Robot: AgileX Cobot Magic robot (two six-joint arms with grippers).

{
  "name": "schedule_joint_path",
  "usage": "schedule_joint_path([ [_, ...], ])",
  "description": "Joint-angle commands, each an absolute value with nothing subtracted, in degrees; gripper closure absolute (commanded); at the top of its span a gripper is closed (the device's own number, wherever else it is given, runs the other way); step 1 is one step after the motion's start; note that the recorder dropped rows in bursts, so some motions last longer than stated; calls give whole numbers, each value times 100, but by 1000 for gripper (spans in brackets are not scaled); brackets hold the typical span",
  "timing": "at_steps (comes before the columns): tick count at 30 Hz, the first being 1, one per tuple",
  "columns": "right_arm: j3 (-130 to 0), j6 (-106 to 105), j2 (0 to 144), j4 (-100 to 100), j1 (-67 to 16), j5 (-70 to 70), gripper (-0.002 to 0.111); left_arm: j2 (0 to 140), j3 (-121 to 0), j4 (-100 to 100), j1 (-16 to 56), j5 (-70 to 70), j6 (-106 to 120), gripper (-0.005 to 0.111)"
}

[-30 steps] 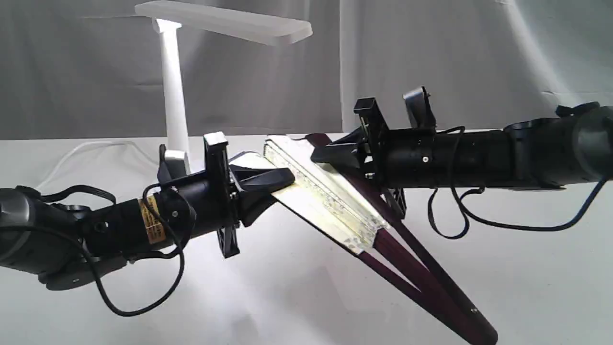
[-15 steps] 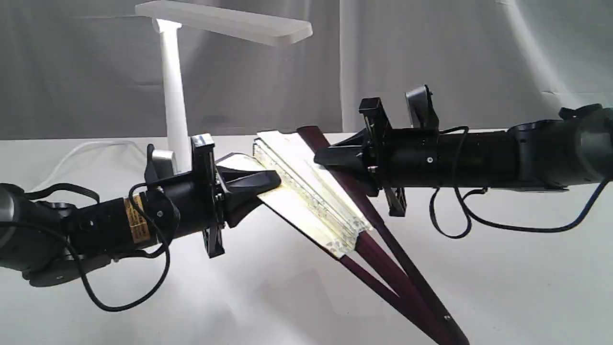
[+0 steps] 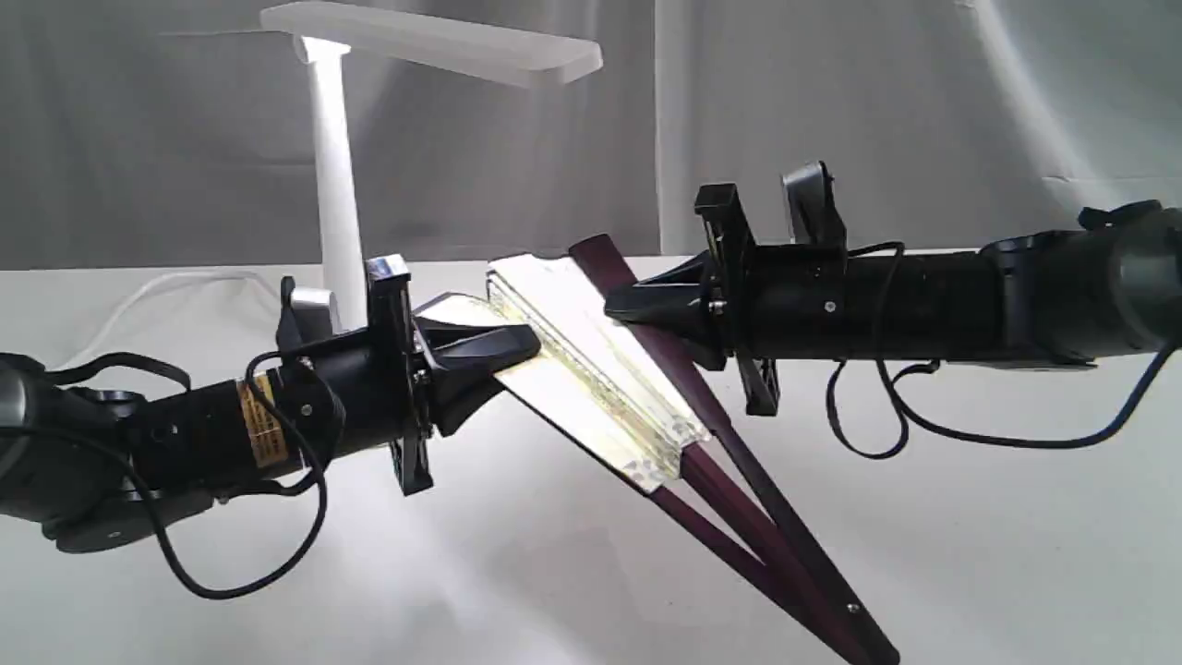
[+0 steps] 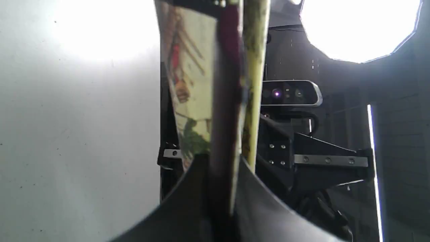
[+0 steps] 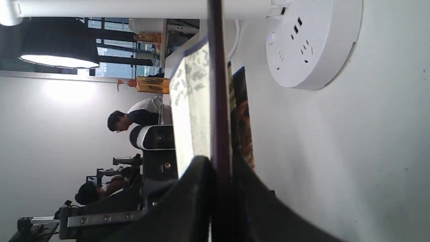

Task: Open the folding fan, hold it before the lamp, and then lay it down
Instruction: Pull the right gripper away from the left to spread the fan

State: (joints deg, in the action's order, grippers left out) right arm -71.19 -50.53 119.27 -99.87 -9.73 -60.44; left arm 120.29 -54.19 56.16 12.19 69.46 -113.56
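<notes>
The folding fan (image 3: 591, 369) hangs tilted above the white table, only slightly spread, its cream pleats bunched and its maroon ribs meeting at the pivot low on the right. My left gripper (image 3: 528, 349) is shut on the fan's left guard and leaf edge; in the left wrist view the fan (image 4: 191, 84) rises out of that gripper (image 4: 220, 164). My right gripper (image 3: 617, 309) is shut on the maroon right guard, which runs between its jaws (image 5: 221, 164) beside the cream leaf (image 5: 191, 101). The lamp (image 3: 337, 203) stands lit behind the left arm, its head above the fan.
The lamp's round base (image 5: 312, 43) with sockets sits on the table close behind the fan. Its white cord (image 3: 157, 286) trails to the back left. A grey curtain (image 3: 877, 120) closes off the back. Bare white table (image 3: 517, 573) lies below the fan.
The right gripper's jaws have come together on the maroon guard. The left arm and the fan have shifted a little to the left, and the fan's pivot end has sunk lower.
</notes>
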Motion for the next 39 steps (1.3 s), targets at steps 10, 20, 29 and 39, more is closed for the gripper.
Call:
schedule_joint_path([
  [10,-7142,-5115,11903,-9995,-911,-6097,108,11951,-5431,5413,1196,6996,-11350,107],
  [20,-7142,-5115,11903,-9995,-465,-6464,108,11951,-5431,5294,1196,6996,-11326,107],
  [29,-7142,-5115,11903,-9995,-314,-6703,108,11923,-5420,5237,1196,6996,-11326,107],
  [39,-7142,-5115,11903,-9995,83,-6805,108,11677,-5275,4854,1196,6996,-11079,107],
])
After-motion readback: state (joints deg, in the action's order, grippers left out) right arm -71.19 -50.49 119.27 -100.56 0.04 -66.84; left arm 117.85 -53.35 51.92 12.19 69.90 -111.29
